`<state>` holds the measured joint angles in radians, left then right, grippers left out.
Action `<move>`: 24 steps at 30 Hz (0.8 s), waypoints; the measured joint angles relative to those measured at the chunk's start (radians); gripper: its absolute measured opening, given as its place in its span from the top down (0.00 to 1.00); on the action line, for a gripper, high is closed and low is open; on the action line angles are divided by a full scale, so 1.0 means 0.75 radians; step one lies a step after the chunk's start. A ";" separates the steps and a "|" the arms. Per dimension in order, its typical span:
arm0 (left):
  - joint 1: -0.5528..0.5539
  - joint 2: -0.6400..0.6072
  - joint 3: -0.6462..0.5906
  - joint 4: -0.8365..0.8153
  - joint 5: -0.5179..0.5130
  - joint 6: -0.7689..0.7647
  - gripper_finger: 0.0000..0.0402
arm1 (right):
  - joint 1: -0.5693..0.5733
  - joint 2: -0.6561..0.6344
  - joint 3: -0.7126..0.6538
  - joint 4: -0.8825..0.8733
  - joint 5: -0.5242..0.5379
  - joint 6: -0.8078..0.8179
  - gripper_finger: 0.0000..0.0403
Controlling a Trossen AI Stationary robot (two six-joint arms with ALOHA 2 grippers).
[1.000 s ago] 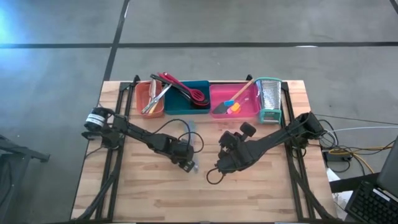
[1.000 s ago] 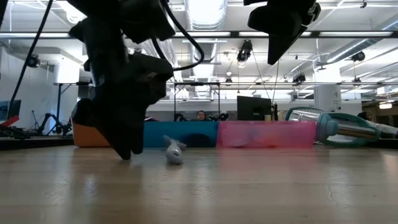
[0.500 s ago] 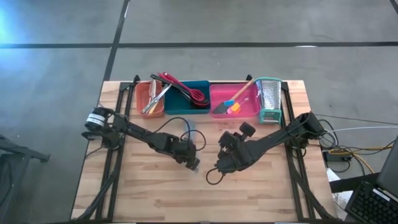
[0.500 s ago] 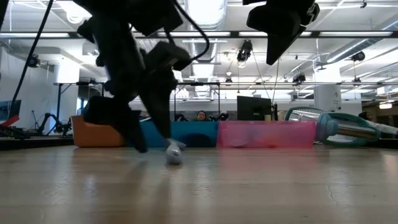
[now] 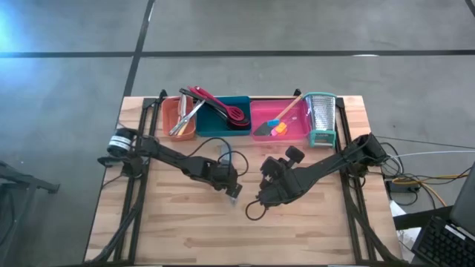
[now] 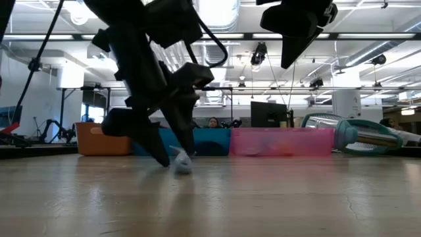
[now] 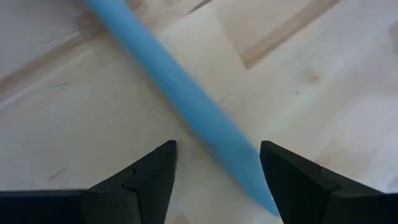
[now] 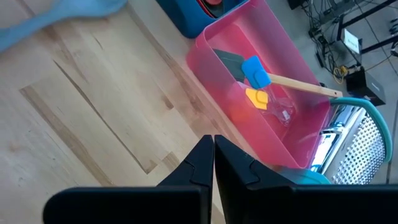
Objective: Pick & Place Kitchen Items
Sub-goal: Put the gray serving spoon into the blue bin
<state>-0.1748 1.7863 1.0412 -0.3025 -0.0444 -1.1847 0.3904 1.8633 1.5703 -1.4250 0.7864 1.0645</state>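
Observation:
A long light-blue utensil [image 7: 186,99] lies flat on the wooden table near its middle [image 5: 225,153]. Its pale end [image 6: 183,162] shows in the low view. My left gripper [image 7: 217,149] is open and points steeply down over it [image 5: 232,191], one finger on each side of the handle. I cannot tell whether either finger touches it. My right gripper [image 8: 213,146] is shut and holds nothing. It hangs above the table just right of the left one [image 5: 260,202].
Along the far edge stand an orange tray [image 5: 180,119], a teal tray [image 5: 223,117] and a pink tray [image 5: 280,122], all holding utensils. A metal grater with teal trim [image 5: 320,119] lies at their right end. Bare wood lies toward the near edge.
My left gripper has moved toward the table's right edge and come over the blue utensil's near end. It has also opened: its fingertips stood a little apart a second ago and now stand wider apart. The utensil has stayed where it lay.

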 joint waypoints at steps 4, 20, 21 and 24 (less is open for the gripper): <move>0.007 0.044 0.007 0.000 -0.002 -0.004 0.41 | 0.000 0.000 0.000 0.000 0.000 -0.004 0.98; 0.047 0.086 -0.001 -0.146 0.086 0.006 0.41 | -0.001 0.000 -0.001 0.001 0.000 -0.018 0.98; 0.051 0.086 -0.002 -0.130 0.092 0.009 0.41 | -0.001 0.000 -0.001 0.001 0.000 -0.019 0.98; 0.056 0.080 0.015 -0.119 0.123 0.029 0.41 | -0.001 0.000 -0.001 0.004 0.000 -0.020 0.98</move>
<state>-0.1331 1.8464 1.0523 -0.3914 0.0476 -1.1628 0.3901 1.8633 1.5692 -1.4222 0.7868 1.0491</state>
